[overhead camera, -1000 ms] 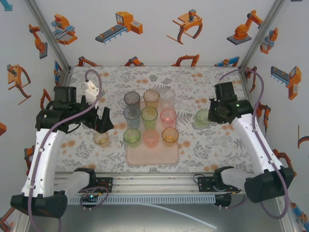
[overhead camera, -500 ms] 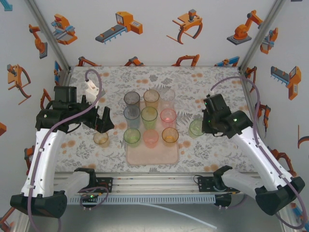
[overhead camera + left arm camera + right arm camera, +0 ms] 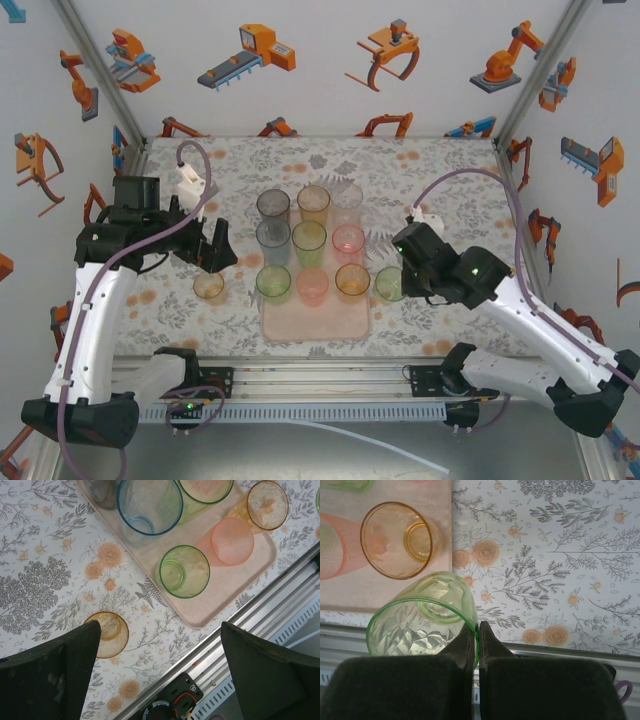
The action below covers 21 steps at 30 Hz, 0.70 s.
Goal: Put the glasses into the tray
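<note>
— What are the glasses like?
— Small see-through tumblers (image 3: 308, 240), each tinted: smoky grey, amber, green, pink, bluish, and one clear. Nine stand upright in three rows of three on the pale-pink tray (image 3: 316, 324), which has rounded corners and a low rim.
— And the others?
— An amber glass (image 3: 209, 288) stands on the flowered table (image 3: 240, 165), just off the tray's left edge, towards its near left corner. A green glass (image 3: 388, 285) is just off the tray's right edge, by the near right corner.
— Is anything holding it?
— The right gripper (image 3: 398, 280). From above the arm covers the grip, but the right wrist view shows the two dark fingers (image 3: 462, 645) pressed together on the rim of the green glass (image 3: 420, 625). That view also shows a cut diamond pattern on its wall. I cannot tell whether its base touches the table.
— And the other arm?
— The left gripper (image 3: 213, 250) hangs over the table beside the tray's left edge, with its fingers well apart. Its wrist view shows the amber glass (image 3: 110, 630) partly tucked behind one finger (image 3: 55, 675), and the ribbed base of a pink tumbler (image 3: 232, 540) on the tray.
</note>
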Each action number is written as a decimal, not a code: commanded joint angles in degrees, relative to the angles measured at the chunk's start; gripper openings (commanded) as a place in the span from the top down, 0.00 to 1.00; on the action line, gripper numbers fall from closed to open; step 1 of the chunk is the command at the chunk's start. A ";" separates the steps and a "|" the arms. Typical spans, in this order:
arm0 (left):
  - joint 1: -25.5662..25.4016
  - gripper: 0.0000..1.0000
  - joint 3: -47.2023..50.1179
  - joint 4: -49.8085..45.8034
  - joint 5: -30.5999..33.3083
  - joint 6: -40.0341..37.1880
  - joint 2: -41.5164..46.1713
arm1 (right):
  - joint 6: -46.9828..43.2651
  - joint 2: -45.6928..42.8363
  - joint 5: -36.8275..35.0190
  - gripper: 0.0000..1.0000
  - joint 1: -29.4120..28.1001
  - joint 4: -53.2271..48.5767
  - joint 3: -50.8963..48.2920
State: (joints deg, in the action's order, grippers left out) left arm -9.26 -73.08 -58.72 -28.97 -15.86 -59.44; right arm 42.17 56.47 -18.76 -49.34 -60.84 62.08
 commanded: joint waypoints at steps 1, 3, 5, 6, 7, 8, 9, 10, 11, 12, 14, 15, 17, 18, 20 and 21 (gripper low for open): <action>-0.21 0.03 -1.49 0.04 -0.75 0.74 0.62 | 5.19 0.56 -4.45 1.00 -3.80 -0.51 -0.34; -0.24 0.03 -1.71 -0.01 -0.74 0.71 0.63 | 6.78 1.38 -5.71 1.00 -6.60 -0.43 -0.21; -0.21 0.03 -1.83 -0.12 -0.74 0.73 0.72 | 8.08 2.33 -6.27 1.00 -8.92 0.07 -0.50; -0.24 0.03 -1.95 -0.16 -0.74 0.74 0.71 | 8.87 2.98 -6.56 1.00 -10.10 0.21 -0.55; -0.16 0.03 -1.93 -0.22 -0.74 0.67 0.81 | 9.44 3.56 -6.80 1.00 -11.01 0.45 -0.68; -0.23 0.03 -1.96 -0.25 -0.75 0.69 0.84 | 10.12 4.16 -6.98 1.00 -12.08 0.83 -0.91; -0.22 0.03 -1.96 -0.28 -0.65 0.74 1.13 | 10.82 4.73 -6.99 1.00 -13.10 1.21 -1.07; -0.23 0.03 -1.86 -0.26 -0.65 0.70 1.12 | 11.27 5.22 -7.03 1.00 -13.80 1.53 -1.22; -0.19 0.03 -1.76 -0.32 -0.57 0.65 1.19 | 11.83 5.64 -7.16 1.00 -14.42 1.83 -1.48; -0.23 0.03 -1.72 -0.27 -0.56 0.65 1.28 | 12.22 5.99 -7.21 1.00 -14.88 2.11 -1.68; -0.23 0.03 -1.55 -0.29 -0.64 0.63 1.35 | 13.11 6.31 -7.08 0.99 -15.73 3.32 -2.50; -0.24 0.03 -1.45 -0.26 -0.65 0.62 1.40 | 13.51 6.29 -6.92 0.99 -16.05 3.98 -2.94; -0.23 0.03 -1.37 -0.26 -0.63 0.51 1.52 | 14.44 6.46 -6.46 0.99 -16.69 5.12 -4.04; -0.22 0.03 -1.44 -0.26 -0.56 0.54 1.54 | 14.87 6.54 -6.67 0.99 -16.88 5.20 -4.39; -0.23 0.03 -1.43 -0.29 -0.57 0.48 1.64 | 15.56 6.47 -7.08 0.99 -17.18 5.44 -5.33; -0.18 0.03 -1.38 -0.26 -0.64 0.43 1.59 | 15.78 6.38 -7.10 0.99 -17.19 5.91 -5.84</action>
State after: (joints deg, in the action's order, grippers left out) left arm -9.30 -73.30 -58.74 -28.97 -15.84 -58.57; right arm 54.94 63.00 -23.70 -66.06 -56.58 57.34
